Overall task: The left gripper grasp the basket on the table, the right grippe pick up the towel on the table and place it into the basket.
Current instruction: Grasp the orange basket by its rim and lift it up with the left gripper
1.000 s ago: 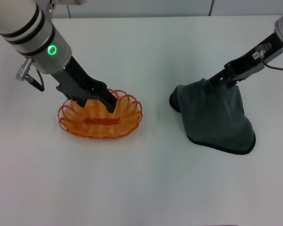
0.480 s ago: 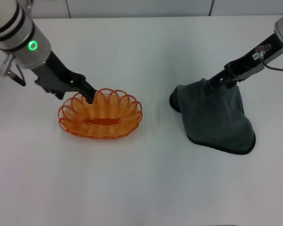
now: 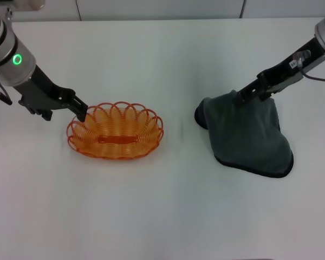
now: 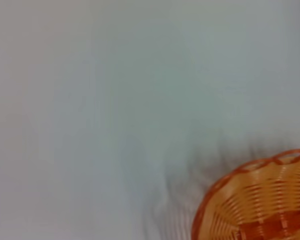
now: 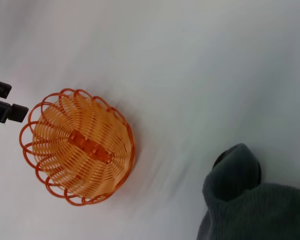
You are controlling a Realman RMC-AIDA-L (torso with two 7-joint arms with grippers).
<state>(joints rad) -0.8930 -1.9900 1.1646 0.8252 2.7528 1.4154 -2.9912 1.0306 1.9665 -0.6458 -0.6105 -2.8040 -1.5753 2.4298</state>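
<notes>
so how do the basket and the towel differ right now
The basket is a stiff orange wire oval with an open looped rim; the towel is soft dark grey cloth, crumpled and draped. The basket sits flat with nothing in it, while the towel's top corner is under the open right gripper. The left gripper sits at the basket's rim, not yet clearly holding it. Both rest on the white table.
</notes>
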